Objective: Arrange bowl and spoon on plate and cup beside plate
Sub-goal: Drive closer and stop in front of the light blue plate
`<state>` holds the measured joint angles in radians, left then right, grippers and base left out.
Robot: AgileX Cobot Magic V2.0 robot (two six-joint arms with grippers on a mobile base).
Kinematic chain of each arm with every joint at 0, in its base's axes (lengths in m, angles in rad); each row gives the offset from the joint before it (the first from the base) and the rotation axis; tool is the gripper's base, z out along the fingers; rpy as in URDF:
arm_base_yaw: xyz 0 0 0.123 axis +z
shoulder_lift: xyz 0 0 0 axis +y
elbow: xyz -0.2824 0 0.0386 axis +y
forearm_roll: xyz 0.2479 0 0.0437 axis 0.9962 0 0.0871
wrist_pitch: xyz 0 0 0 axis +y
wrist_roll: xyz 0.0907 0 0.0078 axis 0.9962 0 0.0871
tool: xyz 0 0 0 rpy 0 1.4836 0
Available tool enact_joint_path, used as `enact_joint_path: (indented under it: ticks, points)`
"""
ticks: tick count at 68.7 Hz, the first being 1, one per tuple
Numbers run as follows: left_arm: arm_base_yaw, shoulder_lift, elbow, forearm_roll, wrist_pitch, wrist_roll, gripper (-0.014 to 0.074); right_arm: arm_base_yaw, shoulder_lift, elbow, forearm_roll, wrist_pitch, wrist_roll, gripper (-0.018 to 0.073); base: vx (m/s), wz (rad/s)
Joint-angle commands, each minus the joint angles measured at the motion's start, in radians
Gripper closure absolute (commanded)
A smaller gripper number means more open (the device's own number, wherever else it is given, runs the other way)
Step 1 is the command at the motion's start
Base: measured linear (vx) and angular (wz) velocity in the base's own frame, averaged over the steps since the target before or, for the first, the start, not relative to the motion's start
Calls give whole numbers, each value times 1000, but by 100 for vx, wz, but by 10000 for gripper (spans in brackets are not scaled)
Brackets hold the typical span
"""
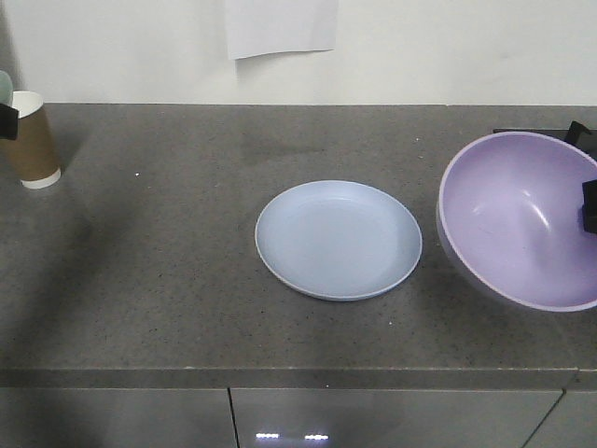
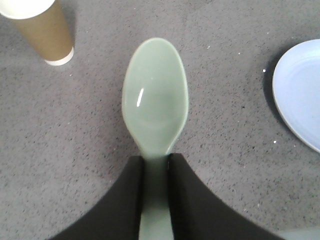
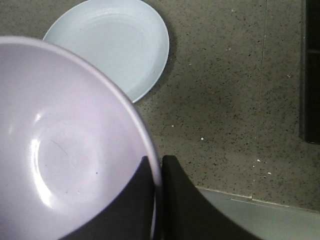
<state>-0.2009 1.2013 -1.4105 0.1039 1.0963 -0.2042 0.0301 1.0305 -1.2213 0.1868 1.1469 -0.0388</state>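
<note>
1. The plate [image 1: 338, 240] lies flat on the grey speckled table [image 1: 168, 271], near the centre of the front view, with nothing on it.
2. The bowl [image 1: 522, 219] fills the right side of the front view, just beside the plate. It is tilted so that its glossy inside faces the camera, and its far right part runs out of the frame. Whether its underside touches the table cannot be told.
3. In the right wrist view, the right claw [image 3: 157, 167] is clamped on the bowl's rim. One dark finger is inside the bowl and the other outside, with the rim pinched between them. The plate shows at the upper left of that frame, partly hidden behind the bowl.
4. The cup [image 1: 33, 140] stands upright on the table at the far left edge of the front view, well apart from the plate.
5. In the left wrist view, the left claw [image 2: 156, 165] grips the spoon [image 2: 155, 100] by its handle, with a dark finger pressed on each side. The spoon's hollow faces up and points toward the top of the frame.
6. In that same view, the cup is at the upper left and the plate's edge is at the right, with the spoon between them and touching neither.
</note>
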Motion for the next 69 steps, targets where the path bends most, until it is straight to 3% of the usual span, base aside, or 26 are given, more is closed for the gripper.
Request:
enact_joint_path:
  ticks: [1, 69]
  points:
    - [-4, -20, -24, 4, -53, 0, 603, -6, -14, -30, 13, -48, -10, 565, 9, -10]
    - [-4, -20, -24, 4, -53, 0, 603, -6, -14, -30, 13, -48, -10, 565, 7, -6]
